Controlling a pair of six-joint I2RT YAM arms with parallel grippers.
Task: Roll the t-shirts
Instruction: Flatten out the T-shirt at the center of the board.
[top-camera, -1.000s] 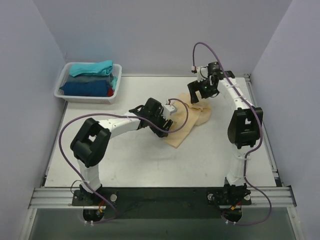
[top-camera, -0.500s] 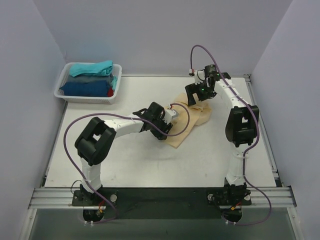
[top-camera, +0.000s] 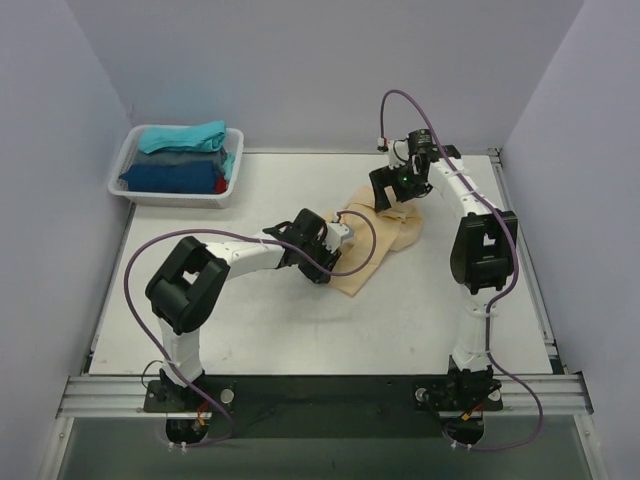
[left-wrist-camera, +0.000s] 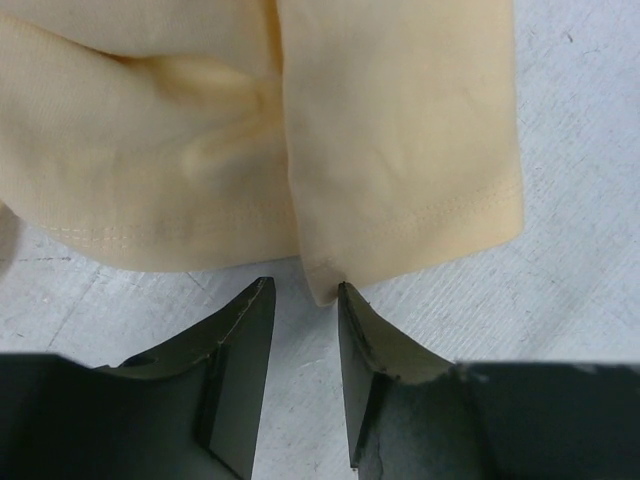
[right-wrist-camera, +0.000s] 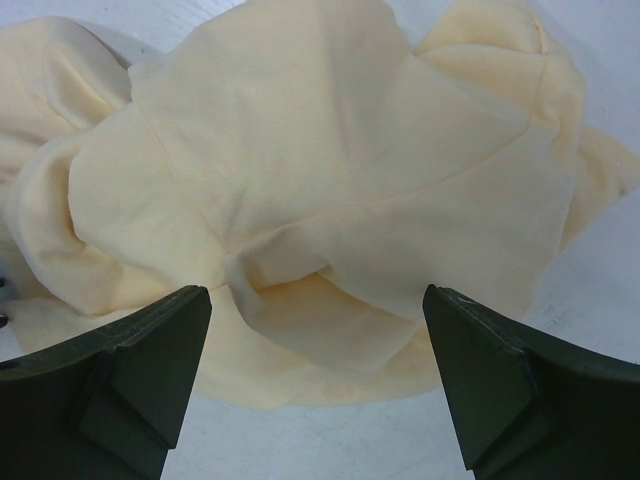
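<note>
Seen from above, the tan t-shirt (top-camera: 375, 245) lay crumpled on the counter (top-camera: 300, 320), just toward two o'clock of its centre. Over the past second the left gripper (left-wrist-camera: 303, 290) had narrowed around the shirt's hem corner without yet pinching it. The right gripper (right-wrist-camera: 315, 295), spread wide, had settled over the shirt's twelve o'clock edge. Spreading the shirt flat probably still had to precede rolling.

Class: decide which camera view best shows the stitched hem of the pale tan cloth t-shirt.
The left wrist view: the pale tan cloth t-shirt fills it, hem stitching sharp. The right wrist view shows only crumpled folds; the top view a small, partly covered patch.
</note>
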